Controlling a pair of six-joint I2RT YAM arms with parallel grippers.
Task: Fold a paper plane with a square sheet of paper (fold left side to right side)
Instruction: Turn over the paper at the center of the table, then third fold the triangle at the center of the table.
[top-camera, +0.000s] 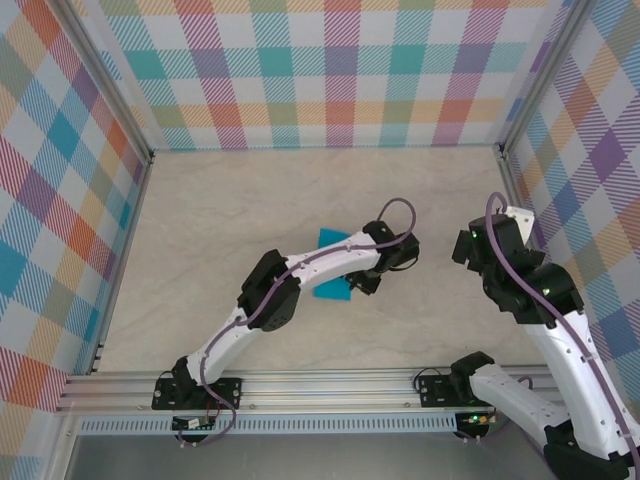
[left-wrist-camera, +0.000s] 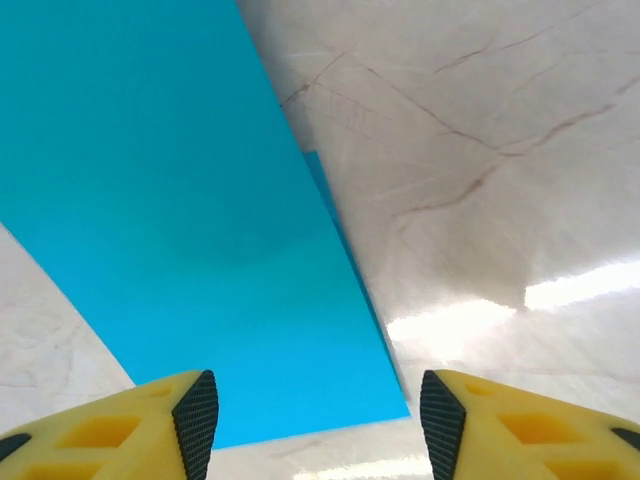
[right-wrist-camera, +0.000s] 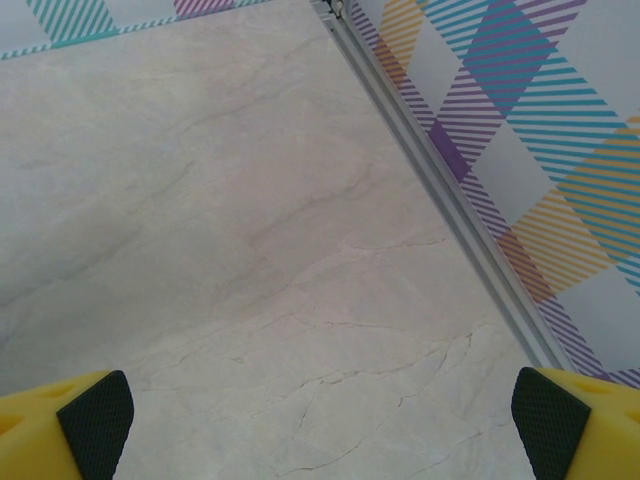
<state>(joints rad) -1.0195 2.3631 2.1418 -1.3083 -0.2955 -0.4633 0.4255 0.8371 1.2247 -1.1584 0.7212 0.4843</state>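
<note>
At the table's near edge, both arms are reaching out over the marble-look top (top-camera: 200, 220). The left gripper (left-wrist-camera: 320, 420) is hovering w/ its yellow fingers (left-wrist-camera: 195, 420) standing apart and empty over the teal square sheet of paper (left-wrist-camera: 200, 200), which is lying flat mid-table, folded, w/ a lower layer's edge peeking out along one side. Farther out on the rt, the right gripper (right-wrist-camera: 320, 425) is hanging w/ fingers spread wide, gripping nothing, above bare tabletop beside the metal rail (right-wrist-camera: 440, 180) and plaid wall (right-wrist-camera: 540, 120).
</note>
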